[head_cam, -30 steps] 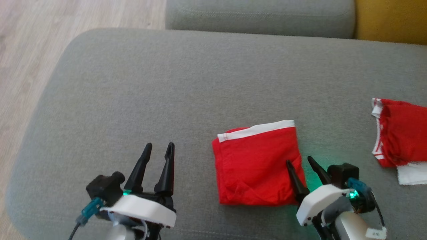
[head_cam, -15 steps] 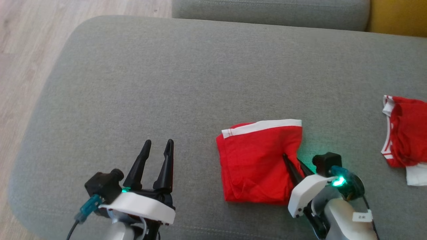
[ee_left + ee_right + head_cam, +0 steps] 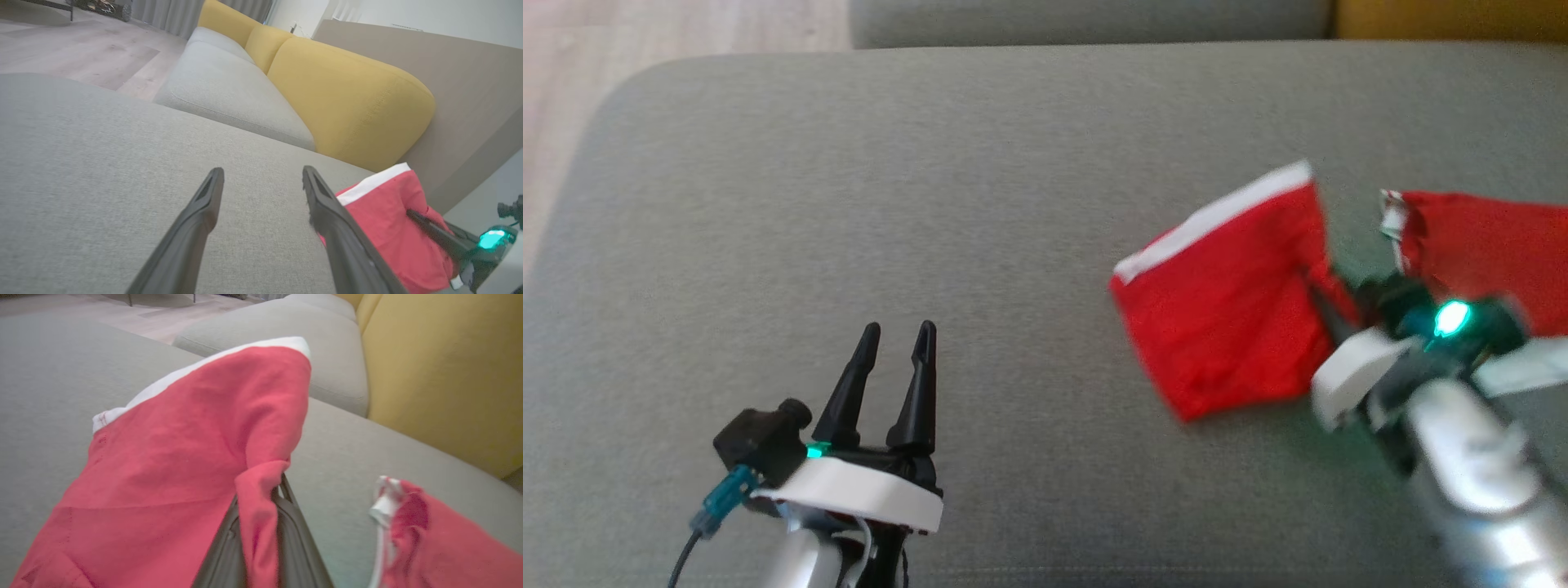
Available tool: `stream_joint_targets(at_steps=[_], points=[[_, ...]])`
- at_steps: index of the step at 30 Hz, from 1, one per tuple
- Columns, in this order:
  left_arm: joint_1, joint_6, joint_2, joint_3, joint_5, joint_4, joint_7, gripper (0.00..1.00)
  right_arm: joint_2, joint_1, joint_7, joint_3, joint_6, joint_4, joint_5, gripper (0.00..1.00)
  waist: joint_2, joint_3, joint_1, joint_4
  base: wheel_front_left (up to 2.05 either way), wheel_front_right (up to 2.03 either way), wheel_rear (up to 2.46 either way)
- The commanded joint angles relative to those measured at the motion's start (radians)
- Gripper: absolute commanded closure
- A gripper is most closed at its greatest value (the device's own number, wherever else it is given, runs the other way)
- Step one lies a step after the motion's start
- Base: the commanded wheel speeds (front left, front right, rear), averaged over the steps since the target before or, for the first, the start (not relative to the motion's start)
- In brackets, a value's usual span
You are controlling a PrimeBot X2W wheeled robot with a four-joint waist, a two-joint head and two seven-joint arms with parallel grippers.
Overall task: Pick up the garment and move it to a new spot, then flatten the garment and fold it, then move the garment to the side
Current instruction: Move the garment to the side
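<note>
The garment [image 3: 1225,327] is folded red cloth with a white waistband, on the grey sofa cushion [image 3: 849,204] right of centre. My right gripper [image 3: 1327,298] is shut on its right edge, and the cloth is pulled up and bunched there. In the right wrist view a fold of the garment [image 3: 184,457] drapes over the closed fingers [image 3: 286,522]. My left gripper [image 3: 898,335] stands open and empty at the lower left, well apart from the cloth. The left wrist view shows the left gripper [image 3: 261,175] over bare cushion, with the garment [image 3: 384,220] to its right.
A second red and white garment [image 3: 1486,245] lies just right of the held one, also seen as a crumpled piece [image 3: 429,539]. Yellow back cushions [image 3: 347,102] rise behind the seat. Wooden floor [image 3: 645,24] lies beyond the cushion's left edge.
My right gripper closed on the garment's right edge and pulled it up and rightward, close to the second garment. The head view has shifted too. The left gripper stays open.
</note>
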Motion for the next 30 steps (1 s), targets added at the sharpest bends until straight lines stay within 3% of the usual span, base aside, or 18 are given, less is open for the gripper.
stream_joint_targets(at_steps=[1,10,12,20,30], points=[[-0.049,-0.006,-0.001,0.031,0.007,-0.037,-0.006,0.0,-0.032,-0.051,0.01,0.019,-0.001,-0.047,-0.001,1.0,0.0,0.02,0.0,-0.03,0.0,0.0,0.0],[-0.099,-0.031,-0.001,0.04,0.031,-0.044,-0.006,0.0,-0.317,-0.172,0.181,0.019,-0.001,-0.154,0.109,1.0,0.0,0.127,0.0,-0.105,0.0,0.0,0.0],[-0.109,-0.036,-0.001,0.044,0.034,-0.045,-0.006,0.0,-0.349,-0.183,0.211,0.0,-0.001,-0.15,0.124,1.0,0.0,0.145,0.0,-0.111,0.0,0.0,0.0],[-0.133,-0.053,-0.001,0.058,0.044,-0.039,-0.006,0.0,-0.38,-0.188,0.301,-0.113,-0.001,-0.124,0.133,1.0,0.0,0.188,0.0,-0.116,0.0,0.0,0.0],[-0.138,-0.065,-0.001,0.073,0.054,-0.029,-0.006,0.0,-0.337,-0.147,0.414,-0.202,-0.001,-0.161,0.085,1.0,0.0,0.2,0.0,-0.125,0.0,0.0,0.0]])
